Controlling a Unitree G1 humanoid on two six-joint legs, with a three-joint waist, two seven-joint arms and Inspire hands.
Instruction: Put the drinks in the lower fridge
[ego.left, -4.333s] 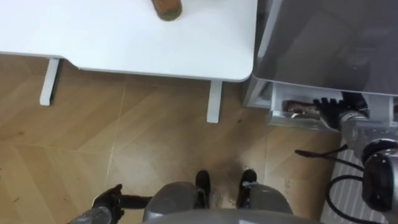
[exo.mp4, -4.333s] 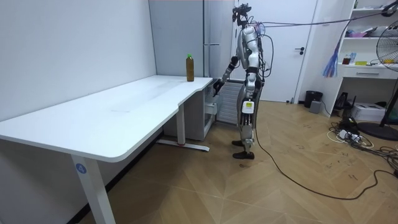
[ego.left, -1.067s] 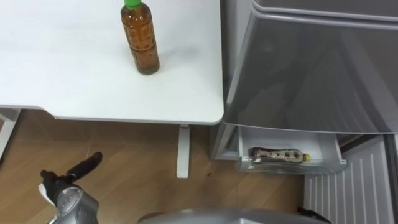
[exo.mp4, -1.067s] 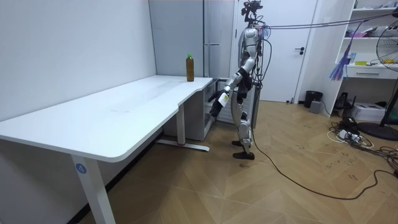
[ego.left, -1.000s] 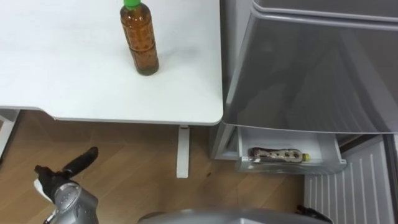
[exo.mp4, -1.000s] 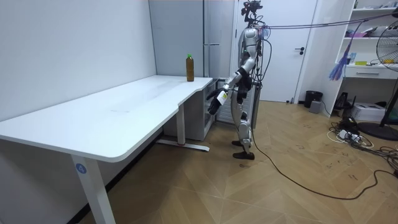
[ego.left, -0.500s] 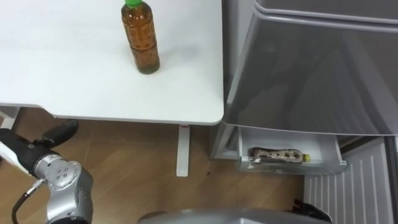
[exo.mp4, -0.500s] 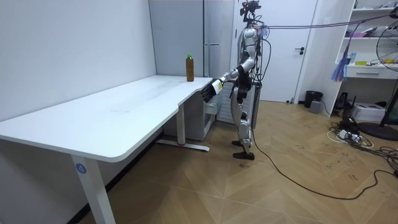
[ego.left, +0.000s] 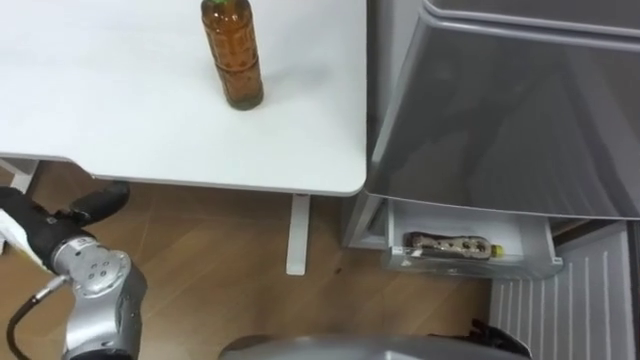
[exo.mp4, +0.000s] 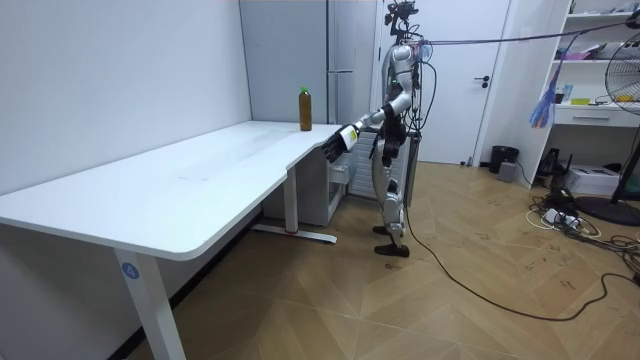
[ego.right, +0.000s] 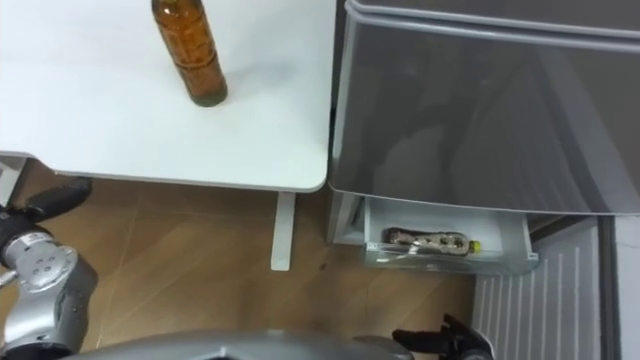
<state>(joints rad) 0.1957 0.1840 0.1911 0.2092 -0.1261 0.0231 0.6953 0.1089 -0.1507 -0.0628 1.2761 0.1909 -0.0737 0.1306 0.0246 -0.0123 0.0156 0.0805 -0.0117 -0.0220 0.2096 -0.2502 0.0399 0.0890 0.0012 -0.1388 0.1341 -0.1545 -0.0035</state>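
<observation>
Empty and unclenched, the left robot hand (ego.left: 75, 213) reaches toward the white worktop (ego.left: 120, 120); next it likely must clasp the upright amber plastic drink bottle (ego.left: 232, 55).

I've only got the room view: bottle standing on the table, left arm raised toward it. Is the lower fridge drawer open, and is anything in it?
Observer: Yes. The eye views show the lower drawer pulled out beneath the grey fridge front, and a yellow-capped bottle lies on its side inside it.
Operator: Good. Is the left hand lined up with the bottle on the table?
Observer: Not yet. From the head camera, the left hand is well off to the left of the tea bottle. It shows in front of the table at its near edge, with its fingers open and holding nothing.
</observation>
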